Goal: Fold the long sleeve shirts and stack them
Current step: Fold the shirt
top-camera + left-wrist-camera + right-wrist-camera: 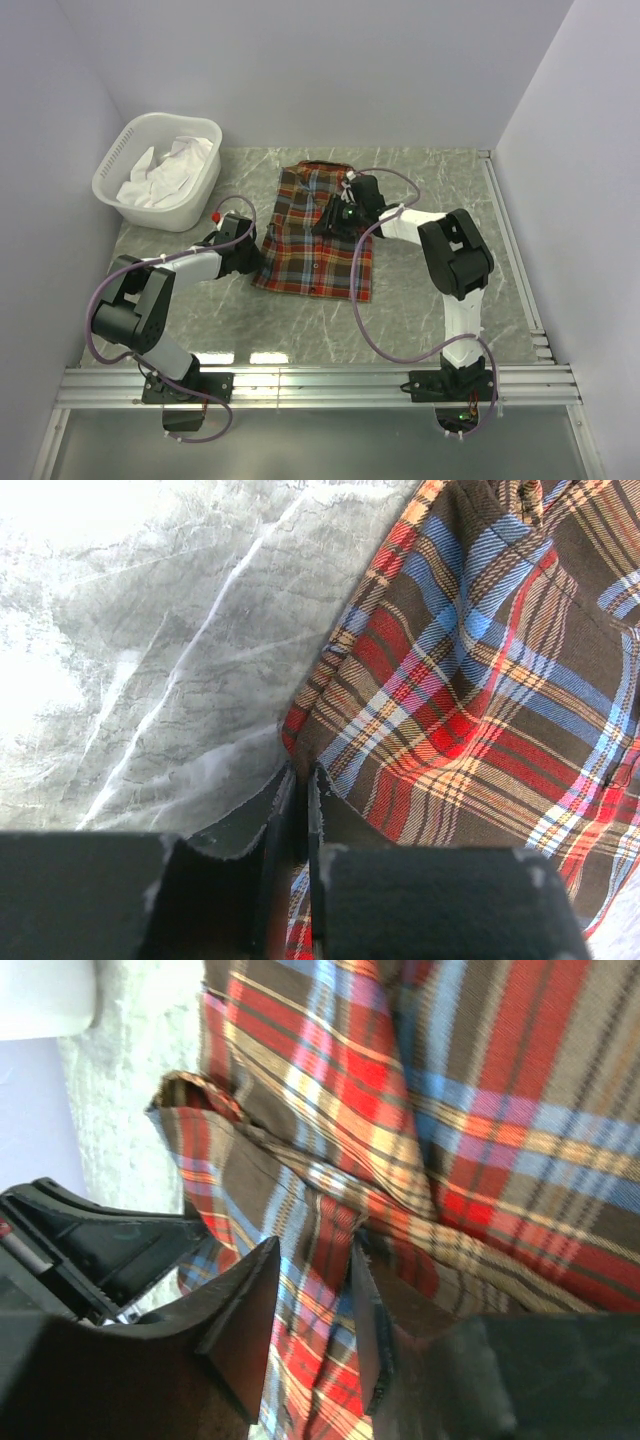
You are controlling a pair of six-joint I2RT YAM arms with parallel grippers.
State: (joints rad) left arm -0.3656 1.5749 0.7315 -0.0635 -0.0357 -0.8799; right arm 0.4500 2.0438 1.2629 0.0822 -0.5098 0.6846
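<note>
I work on a grey, marble-veined table closed in by plain pale walls at the back and on both sides. An aluminium rail runs along the near edge, where my two bases are bolted. The plaid shirt lies flat near the middle of the table, collar toward the back wall, and its red, orange, blue and brown checks stand out against the stone pattern. My left gripper sits low at the shirt's left edge, where cloth meets bare table. Its jaws are drawn almost together, with the hem caught in the thin slit between them. My right gripper is over the upper part of the shirt, closing on a raised fold of the fabric between its fingers. In the far left corner, well apart from the shirt, a white basket holds crumpled white cloth.
</note>
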